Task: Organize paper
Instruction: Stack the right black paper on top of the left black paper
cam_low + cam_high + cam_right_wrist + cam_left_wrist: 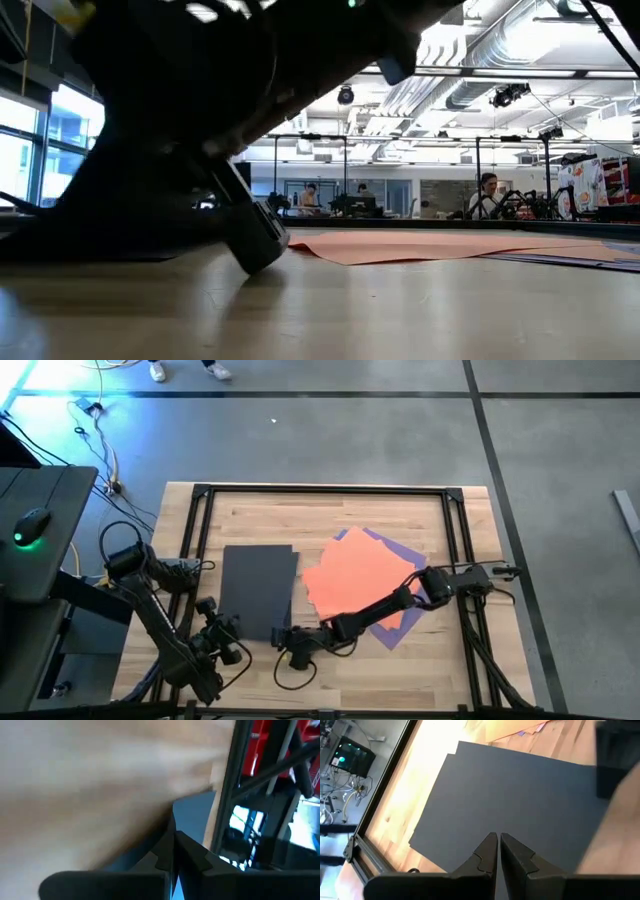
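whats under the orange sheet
A purple sheet lies under the orange sheet, its edges showing past the orange one on the far and right sides. Whether more sheets lie beneath cannot be seen; the orange paper and the right arm cover the middle.

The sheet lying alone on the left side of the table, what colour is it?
Dark grey sheet, clearest in the high view.

The wooden worktop (330, 670) carries a black metal frame (320, 491) along its edges. A computer mouse (32, 524) with a green light rests on a dark side desk (50, 495).
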`<move>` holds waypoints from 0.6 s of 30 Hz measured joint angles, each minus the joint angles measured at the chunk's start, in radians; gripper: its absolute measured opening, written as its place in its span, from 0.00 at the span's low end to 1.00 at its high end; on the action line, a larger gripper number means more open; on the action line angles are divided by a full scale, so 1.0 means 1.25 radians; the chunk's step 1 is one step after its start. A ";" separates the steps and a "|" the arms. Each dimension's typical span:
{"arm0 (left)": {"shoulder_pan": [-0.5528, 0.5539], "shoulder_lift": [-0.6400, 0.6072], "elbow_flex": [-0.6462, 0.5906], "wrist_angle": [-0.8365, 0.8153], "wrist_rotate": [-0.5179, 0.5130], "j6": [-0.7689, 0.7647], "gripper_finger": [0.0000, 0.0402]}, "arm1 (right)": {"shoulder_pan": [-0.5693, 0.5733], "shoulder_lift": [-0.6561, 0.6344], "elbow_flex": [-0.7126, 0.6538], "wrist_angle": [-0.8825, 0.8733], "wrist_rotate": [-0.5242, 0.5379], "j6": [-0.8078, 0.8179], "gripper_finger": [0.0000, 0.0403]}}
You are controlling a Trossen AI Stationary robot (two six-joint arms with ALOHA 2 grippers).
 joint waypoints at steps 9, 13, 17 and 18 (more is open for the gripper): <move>-0.001 0.000 -0.007 -0.001 0.000 -0.008 0.00 | -0.013 -0.027 -0.002 0.008 -0.173 -0.005 0.00; -0.001 0.000 -0.007 -0.001 0.000 -0.008 0.00 | -0.001 -0.026 -0.003 0.019 -0.177 0.015 0.00; -0.001 0.000 -0.007 -0.001 -0.003 -0.005 0.00 | 0.017 -0.038 -0.002 -0.021 -0.103 0.010 0.00; -0.001 0.000 -0.007 -0.001 -0.003 -0.003 0.00 | 0.020 -0.039 -0.002 -0.052 -0.085 0.005 0.00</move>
